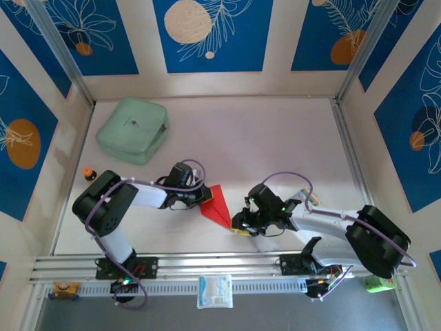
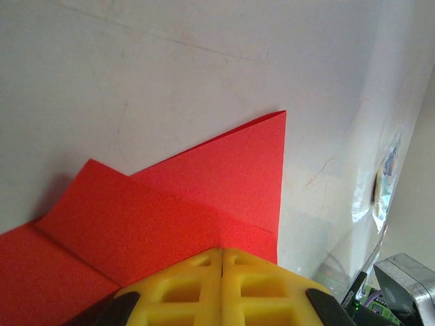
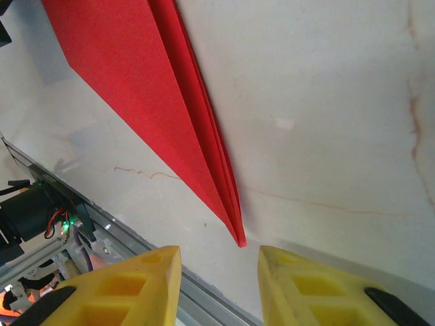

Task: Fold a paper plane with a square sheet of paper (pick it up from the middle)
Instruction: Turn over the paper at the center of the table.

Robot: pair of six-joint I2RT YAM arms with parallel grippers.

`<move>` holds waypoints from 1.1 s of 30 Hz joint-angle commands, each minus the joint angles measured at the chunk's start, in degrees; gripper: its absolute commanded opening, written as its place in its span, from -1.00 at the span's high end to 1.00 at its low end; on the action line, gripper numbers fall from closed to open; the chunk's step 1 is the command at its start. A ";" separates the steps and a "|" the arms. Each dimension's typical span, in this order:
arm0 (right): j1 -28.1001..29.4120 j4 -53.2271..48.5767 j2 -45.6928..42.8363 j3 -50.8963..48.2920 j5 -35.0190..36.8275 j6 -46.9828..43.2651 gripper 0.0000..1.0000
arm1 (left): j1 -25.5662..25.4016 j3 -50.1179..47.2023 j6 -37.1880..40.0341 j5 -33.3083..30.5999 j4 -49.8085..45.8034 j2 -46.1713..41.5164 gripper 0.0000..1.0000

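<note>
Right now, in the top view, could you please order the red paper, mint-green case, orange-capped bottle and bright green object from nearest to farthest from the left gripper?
1. red paper: at the left gripper, just to its right.
2. mint-green case: far left of the table.
3. orange-capped bottle: by the left wall.
4. bright green object: beyond the near right corner.

In the left wrist view the left gripper (image 2: 222, 255), its 2 fingers pressed together, hides the near edge of the paper plane (image 2: 177, 197), whose left part runs off the picture. In the right wrist view its far end is cut off at the top. From above, an orange-and-black thing (image 1: 89, 174) at the left of the table (image 1: 275, 138) is too small to tell.
</note>
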 commanded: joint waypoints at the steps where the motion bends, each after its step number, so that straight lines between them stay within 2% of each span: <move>1: -0.07 1.46 1.37 -0.99 -2.05 1.14 0.30 | 0.84 -1.49 -0.37 -2.12 -3.13 1.17 0.89; 10: -0.33 7.17 4.46 -1.15 -3.97 1.86 0.31 | 0.78 -1.36 -0.42 -1.89 -3.26 1.00 0.89; 24: -1.78 13.34 4.62 -2.07 -2.75 0.08 0.32 | 0.85 -0.96 -0.61 -1.61 -3.13 0.95 0.89; 33: -2.79 18.67 7.08 -2.15 -2.72 -0.41 0.42 | 0.86 -0.53 -0.28 -1.45 -3.83 0.82 0.89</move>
